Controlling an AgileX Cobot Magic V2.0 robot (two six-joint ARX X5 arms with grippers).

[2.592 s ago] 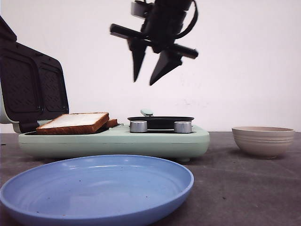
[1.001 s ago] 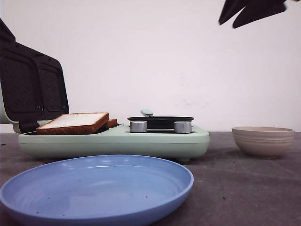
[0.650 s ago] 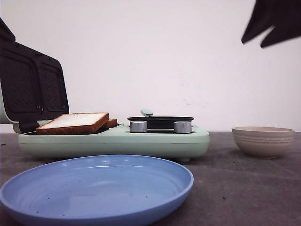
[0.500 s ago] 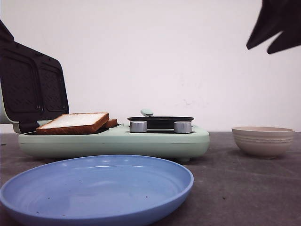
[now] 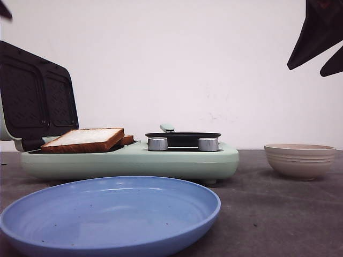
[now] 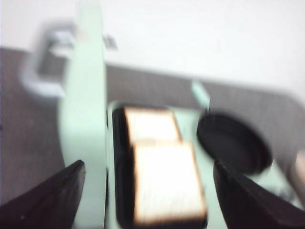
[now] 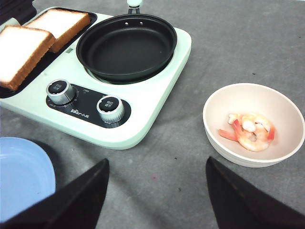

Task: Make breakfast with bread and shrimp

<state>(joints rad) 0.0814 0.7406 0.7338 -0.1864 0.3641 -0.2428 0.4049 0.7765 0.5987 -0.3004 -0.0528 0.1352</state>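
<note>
Two bread slices [image 5: 86, 139] lie on the open mint-green sandwich maker [image 5: 128, 160]; they also show in the right wrist view [image 7: 28, 43] and, blurred, in the left wrist view [image 6: 162, 181]. A few pinkish-orange shrimp [image 7: 250, 131] lie in the beige bowl [image 7: 224, 138], which stands right of the cooker [image 5: 300, 159]. My right gripper [image 7: 155, 164] is open and empty, high at the upper right of the front view [image 5: 321, 43]. My left gripper [image 6: 150, 164] is open and empty above the bread; only a dark tip shows at the front view's top left corner [image 5: 4, 9].
An empty black pan [image 7: 126, 45] with a mint handle sits on the cooker's right half, behind two silver knobs [image 7: 110, 107]. The cooker's dark lid [image 5: 35, 99] stands open at the left. A large blue plate [image 5: 110, 214] lies in front, near the table's edge.
My right gripper has swung from above the pan up and to the right, and now hangs over the bowl side. A tip of my left gripper has moved up from the lid's top at the left.
</note>
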